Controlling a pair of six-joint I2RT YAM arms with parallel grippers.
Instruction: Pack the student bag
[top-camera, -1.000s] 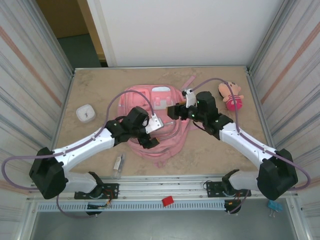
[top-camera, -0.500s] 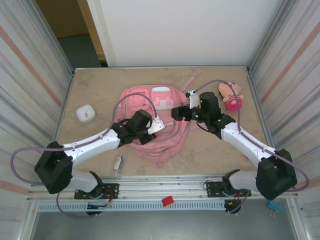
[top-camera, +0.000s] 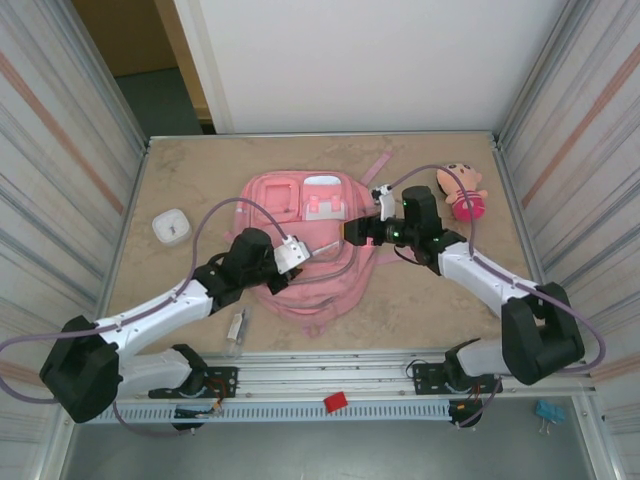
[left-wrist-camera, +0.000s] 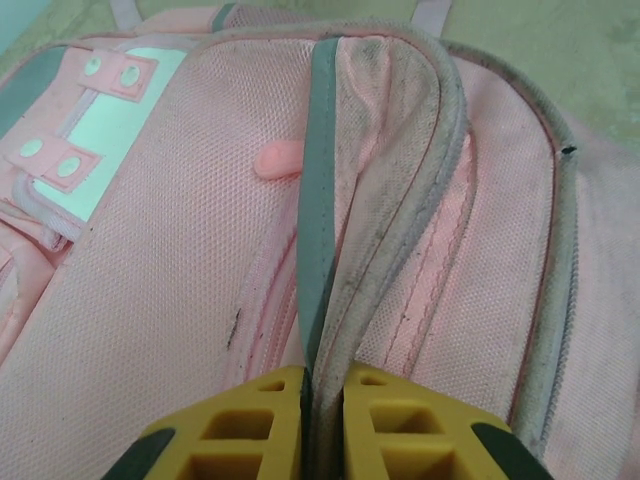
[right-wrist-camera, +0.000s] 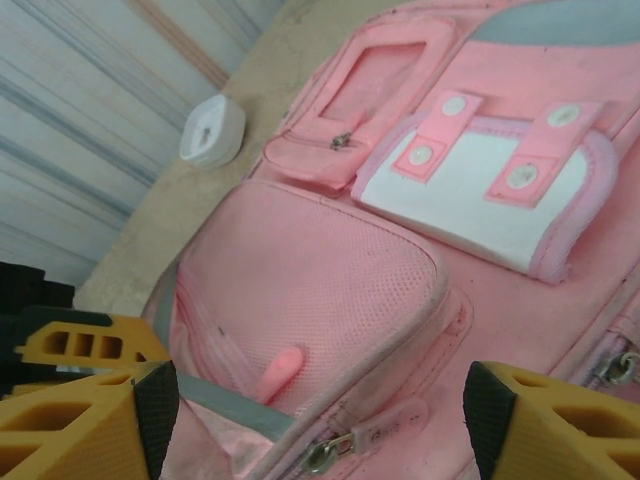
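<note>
The student bag (top-camera: 318, 205) is a large pink backpack lying flat at mid table, front pockets up. My left gripper (top-camera: 285, 265) is at the bag's near left part. In the left wrist view its yellow fingers (left-wrist-camera: 258, 420) are shut on the bag's edge, pinching the grey trim strip (left-wrist-camera: 318, 200) and piped seam together. My right gripper (top-camera: 352, 232) hovers over the bag's right side, open, with nothing between its fingers (right-wrist-camera: 95, 410). Just below its gap lies a metal zip slider with a pink pull tab (right-wrist-camera: 385, 432). A white panel with snap tabs (right-wrist-camera: 480, 190) is beyond.
A small doll in a pink dress (top-camera: 462, 195) lies at the back right. A white rounded case (top-camera: 172, 226) sits at the left, also in the right wrist view (right-wrist-camera: 213, 130). A small slim item (top-camera: 237, 328) lies near the front edge. Corrugated walls flank the table.
My left gripper has closed on the bag's edge and has barely moved. The bag has barely shifted. The right gripper moved lower over the bag.
</note>
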